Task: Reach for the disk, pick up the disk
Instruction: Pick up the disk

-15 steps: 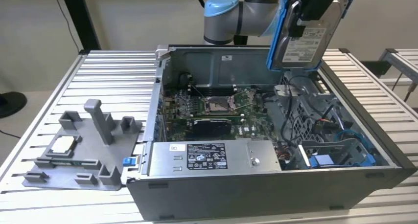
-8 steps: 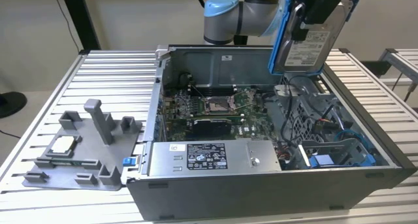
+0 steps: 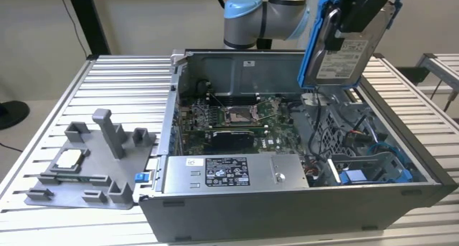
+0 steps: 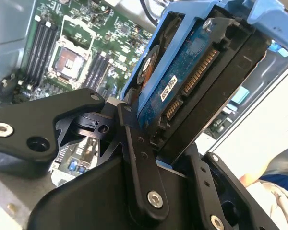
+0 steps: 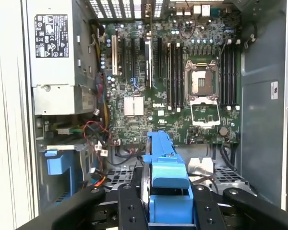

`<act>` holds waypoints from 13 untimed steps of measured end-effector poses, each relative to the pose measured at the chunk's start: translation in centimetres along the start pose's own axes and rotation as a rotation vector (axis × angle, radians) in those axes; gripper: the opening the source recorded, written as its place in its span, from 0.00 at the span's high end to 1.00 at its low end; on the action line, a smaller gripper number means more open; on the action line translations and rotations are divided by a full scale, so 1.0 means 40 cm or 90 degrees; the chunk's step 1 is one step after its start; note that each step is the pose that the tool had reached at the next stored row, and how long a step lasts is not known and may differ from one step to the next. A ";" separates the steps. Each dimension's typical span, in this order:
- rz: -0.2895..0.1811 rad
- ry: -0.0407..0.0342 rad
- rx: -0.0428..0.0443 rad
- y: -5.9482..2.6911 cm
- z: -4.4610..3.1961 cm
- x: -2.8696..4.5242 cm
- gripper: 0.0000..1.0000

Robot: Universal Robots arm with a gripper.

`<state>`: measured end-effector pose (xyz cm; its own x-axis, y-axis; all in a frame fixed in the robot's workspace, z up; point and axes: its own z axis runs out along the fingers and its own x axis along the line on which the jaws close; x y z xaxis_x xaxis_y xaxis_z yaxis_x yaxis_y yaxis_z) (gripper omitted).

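The disk (image 3: 343, 57) hangs upright above the far right corner of the open computer case (image 3: 301, 203). It is silver-grey with a white label and blue rails. My gripper (image 3: 353, 14) is shut on its upper part, so the disk is lifted off everything below. In the second wrist view the disk (image 4: 192, 72) shows its connector edge and blue circuit board, with my black fingers (image 4: 139, 163) pressed against its sides. In the first wrist view the disk's blue rail (image 5: 165, 167) stands between the gripper (image 5: 165, 213) jaws, over the motherboard (image 5: 182, 96).
The case holds a long grey power supply box (image 3: 229, 173), a blue drive bay (image 3: 366, 173) and cables. On the exterior view's left a grey fixture (image 3: 86, 165) carries a small square chip (image 3: 68, 159). A person's sleeve (image 4: 276, 187) shows beside the case.
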<state>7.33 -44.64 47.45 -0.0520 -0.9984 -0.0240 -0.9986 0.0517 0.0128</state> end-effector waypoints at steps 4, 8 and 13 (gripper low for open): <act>0.000 0.0000 -0.0003 -0.001 -0.001 0.025 1.00; 0.000 0.0001 -0.0005 -0.003 -0.001 0.050 1.00; 0.000 0.0000 -0.0009 -0.004 -0.002 0.083 1.00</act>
<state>7.33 -47.97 47.45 -0.0520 -0.9984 -0.0239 -0.9986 0.0517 0.0142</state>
